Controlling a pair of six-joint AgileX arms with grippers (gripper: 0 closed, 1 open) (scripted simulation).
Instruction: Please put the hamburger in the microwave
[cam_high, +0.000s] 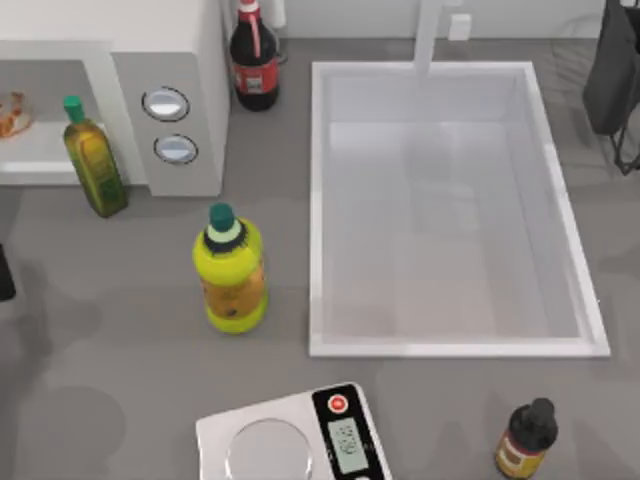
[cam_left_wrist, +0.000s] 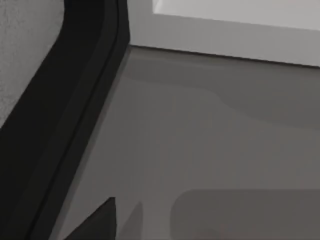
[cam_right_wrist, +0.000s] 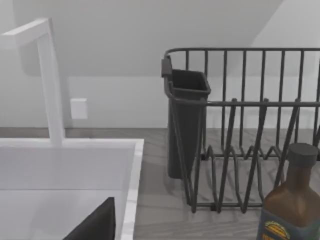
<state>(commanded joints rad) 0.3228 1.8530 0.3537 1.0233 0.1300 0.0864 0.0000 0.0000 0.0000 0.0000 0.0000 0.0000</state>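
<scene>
— So, from above?
— Hamburger (cam_high: 12, 113) lies inside the microwave (cam_high: 160, 60) cavity, at the table's far left, behind the green bottle (cam_high: 93, 158).
— Wrist views?
— Grey table (cam_left_wrist: 210, 150); sink (cam_right_wrist: 75, 165), dish rack (cam_right_wrist: 240, 130). Fingers: cannot tell.

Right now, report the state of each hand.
Left hand: only a dark finger edge shows above the grey table; open or shut cannot be told.
Right hand: same, a dark finger edge over the sink; cannot be told.
</scene>
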